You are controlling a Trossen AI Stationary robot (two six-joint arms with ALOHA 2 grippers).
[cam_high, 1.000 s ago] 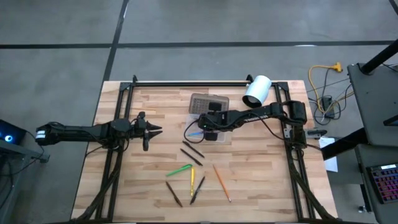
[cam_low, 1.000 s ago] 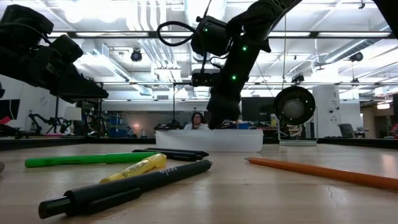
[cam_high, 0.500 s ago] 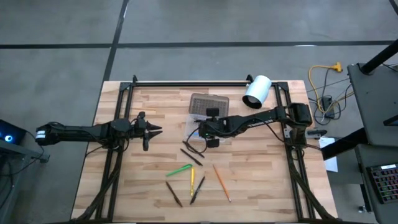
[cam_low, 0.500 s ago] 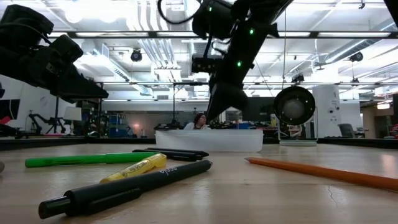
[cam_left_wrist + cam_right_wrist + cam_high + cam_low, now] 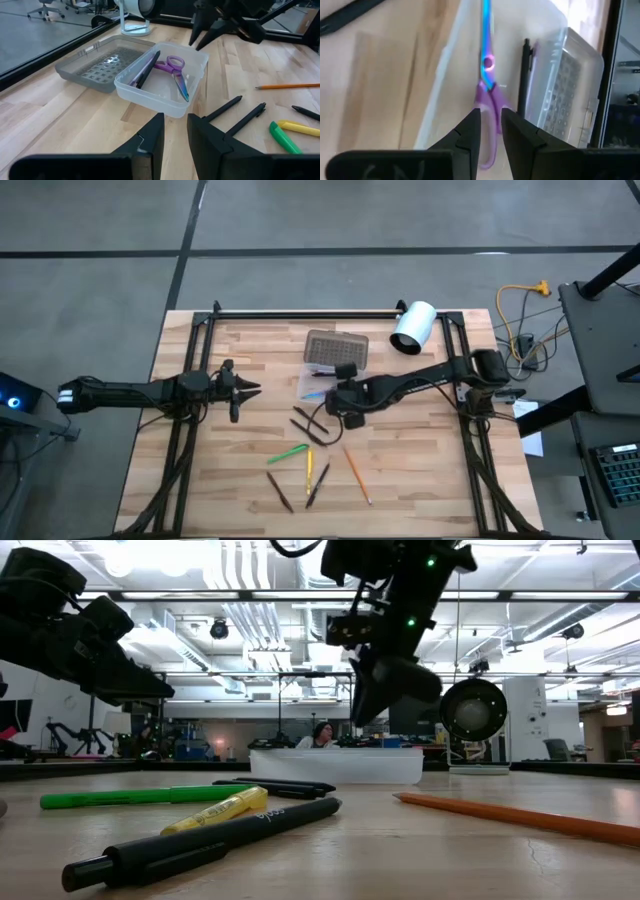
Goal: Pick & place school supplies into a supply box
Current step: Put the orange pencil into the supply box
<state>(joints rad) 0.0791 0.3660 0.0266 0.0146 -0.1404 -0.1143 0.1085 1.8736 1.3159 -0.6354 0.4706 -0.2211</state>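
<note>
The translucent supply box (image 5: 322,380) lies open, its grey lid (image 5: 336,347) flat on the table behind it. Inside lie the purple-handled scissors (image 5: 175,70) and a dark pen (image 5: 145,71); both also show in the right wrist view, scissors (image 5: 487,85) and pen (image 5: 524,75). My right gripper (image 5: 338,402) hangs part open and empty in the air (image 5: 375,705) by the box's right near corner. On the wood nearer lie two dark pens (image 5: 310,426), a green pen (image 5: 288,452), a yellow one (image 5: 309,470), an orange pencil (image 5: 356,473) and two more dark pens. My left gripper (image 5: 252,388) waits, part open, left of the box.
A white cylinder (image 5: 412,327) stands at the table's far right, beyond the lid. Black frame rails run along the left side (image 5: 185,430) and the right side (image 5: 478,450). Bare wood lies between the left gripper and the loose pens. A person sits in the room behind the table (image 5: 322,732).
My right gripper has risen from low over the box and drawn back toward the table's near edge and a little to the right. The scissors stay in the box where they were.
</note>
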